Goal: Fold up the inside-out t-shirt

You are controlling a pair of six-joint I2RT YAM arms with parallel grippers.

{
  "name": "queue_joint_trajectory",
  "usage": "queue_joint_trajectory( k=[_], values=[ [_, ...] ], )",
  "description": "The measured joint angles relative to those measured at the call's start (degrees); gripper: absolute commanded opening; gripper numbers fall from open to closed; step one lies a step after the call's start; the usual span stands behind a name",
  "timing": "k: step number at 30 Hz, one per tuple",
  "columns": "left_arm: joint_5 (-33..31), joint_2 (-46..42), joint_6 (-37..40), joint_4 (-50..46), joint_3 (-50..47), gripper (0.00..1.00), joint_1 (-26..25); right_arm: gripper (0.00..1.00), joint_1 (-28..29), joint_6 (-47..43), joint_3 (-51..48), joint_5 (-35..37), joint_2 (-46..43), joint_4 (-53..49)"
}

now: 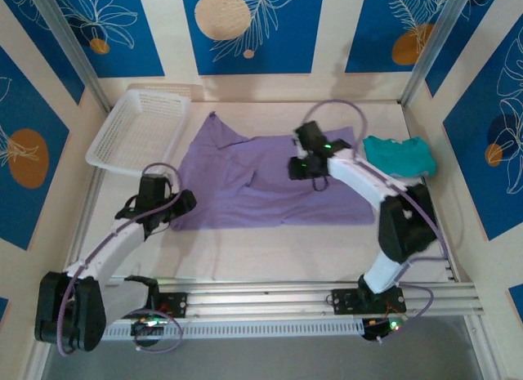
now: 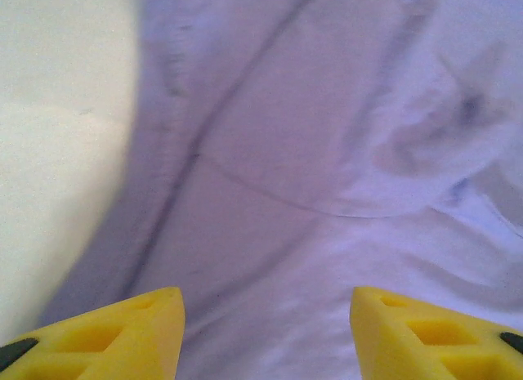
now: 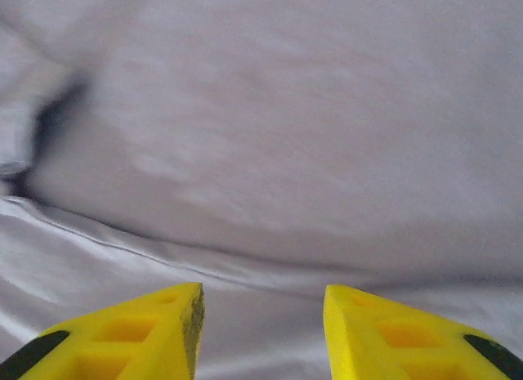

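A white basket sits at the far left of the surface. Beside it, the left jaws hang over the near-left corner of the inside-out t-shirt. Their yellow fingertips are parted with nothing between them. The lavender shirt lies spread across the middle, rumpled. The right jaws hover over its right half, fingertips apart and empty. A teal garment lies just beside the shirt's right edge.

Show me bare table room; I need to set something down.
Widest bare strip: table between the t-shirt's near hem and the rail. A narrower strip lies behind the shirt by the back wall. Crowded: basket far left, teal garment far right.
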Motion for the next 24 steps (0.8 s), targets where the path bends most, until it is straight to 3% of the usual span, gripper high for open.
queue_joint_trajectory(
  k=[3, 5, 7, 14, 24],
  values=[
    [0.15, 6.29, 0.55, 2.56, 4.04, 0.57, -3.89, 0.61, -11.63, 3.06, -9.16, -5.51, -5.53, 1.73],
    [0.26, 11.65, 0.87, 4.24, 6.64, 0.58, -4.96, 0.63, -18.91, 4.63, -13.03, -8.72, -5.92, 2.45],
    [0.20, 15.89, 1.05, 4.94, 8.26, 0.58, -5.07, 0.64, -22.69, 5.70, -14.51, -10.73, -4.13, 2.45],
    [1.36, 22.64, 1.36, 5.53, 7.89, 0.59, -2.84, 0.62, -25.33, 7.10, -14.88, -14.47, 3.43, 2.67],
    [2.23, 12.09, 1.07, 6.51, -3.82, 0.59, 0.83, 0.61, -34.91, 10.71, -25.79, -21.88, -6.21, 3.50]
  ],
)
